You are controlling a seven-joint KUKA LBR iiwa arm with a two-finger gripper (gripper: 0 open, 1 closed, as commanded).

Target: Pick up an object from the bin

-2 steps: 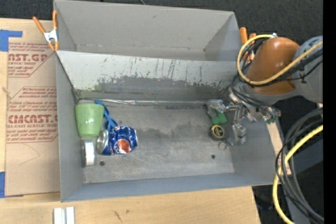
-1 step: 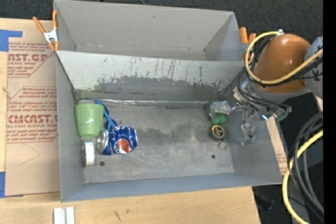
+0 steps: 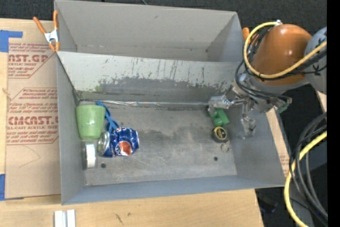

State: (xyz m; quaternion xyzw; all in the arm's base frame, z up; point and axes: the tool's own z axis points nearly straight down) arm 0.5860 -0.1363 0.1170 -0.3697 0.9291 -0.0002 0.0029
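My gripper [image 3: 232,116] hangs low at the right end of the bin, open, with nothing between its fingers. A small green piece [image 3: 220,117] lies on the floor just under its left fingertip [image 3: 216,106]. Right below that piece sits a small dark round thing with a yellow ring [image 3: 220,134]. The other fingertip [image 3: 248,124] stands close to the right wall.
At the left end a light green cup [image 3: 89,120] lies beside a crushed blue can [image 3: 121,142] and a small silver cylinder [image 3: 91,154]. The orange-covered wrist with its cables hangs over the bin's right rim.
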